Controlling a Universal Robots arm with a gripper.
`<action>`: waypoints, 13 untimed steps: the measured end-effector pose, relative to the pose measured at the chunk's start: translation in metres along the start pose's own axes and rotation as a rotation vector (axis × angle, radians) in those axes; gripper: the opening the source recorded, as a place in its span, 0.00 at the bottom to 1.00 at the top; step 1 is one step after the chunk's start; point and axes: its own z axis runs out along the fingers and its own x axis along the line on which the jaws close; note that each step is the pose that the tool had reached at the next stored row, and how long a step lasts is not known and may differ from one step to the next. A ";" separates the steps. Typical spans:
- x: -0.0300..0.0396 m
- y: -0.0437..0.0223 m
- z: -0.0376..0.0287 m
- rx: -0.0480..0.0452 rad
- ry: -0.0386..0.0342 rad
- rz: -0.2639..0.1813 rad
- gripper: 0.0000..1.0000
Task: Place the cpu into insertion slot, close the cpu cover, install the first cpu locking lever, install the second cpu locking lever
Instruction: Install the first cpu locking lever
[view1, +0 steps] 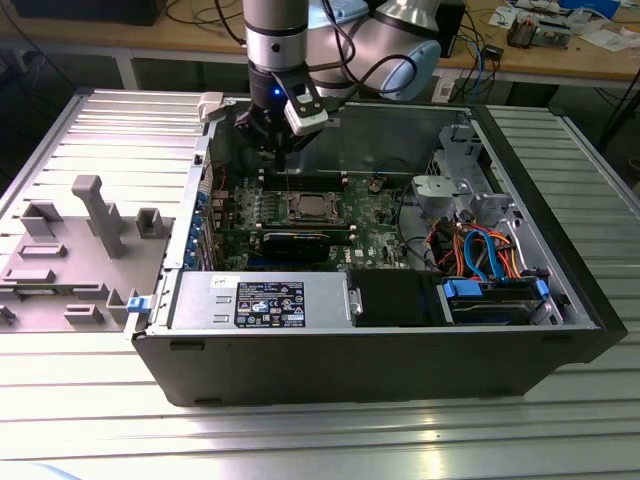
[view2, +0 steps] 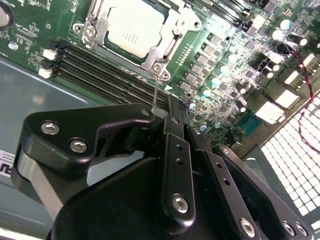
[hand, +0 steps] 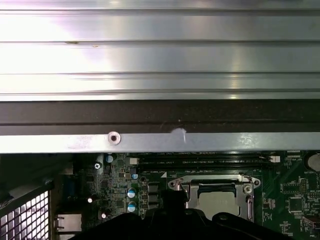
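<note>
The cpu (view2: 134, 25) lies flat in the insertion slot (view1: 312, 208), silver top up, on the green board inside the open computer case. The cpu cover (view2: 172, 35) is folded down over it, its frame around the chip's edges. A thin wire locking lever (view2: 156, 90) stands up from the socket's corner to my fingertips. My gripper (view2: 172, 114) hangs just above the board beside the socket and looks shut on the lever's end. In the exterior view my gripper (view1: 283, 158) is behind the socket. The first wrist view has the cpu (hand: 217, 199) and cover (hand: 186, 192).
Black memory slots (view2: 100, 70) run beside the socket. A long black card (view1: 300, 243) and the silver power-supply box (view1: 265, 300) lie in front of it. Drive bays with orange and blue cables (view1: 490, 250) are on the exterior view's right. The case wall (hand: 160, 142) is close.
</note>
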 end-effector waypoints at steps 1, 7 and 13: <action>-0.0021 0.0000 0.0002 -0.0001 -0.0001 0.000 0.11; -0.0128 0.0001 0.0010 0.0001 0.0000 0.000 0.11; -0.0182 -0.0003 0.0036 -0.0197 0.0002 0.001 0.11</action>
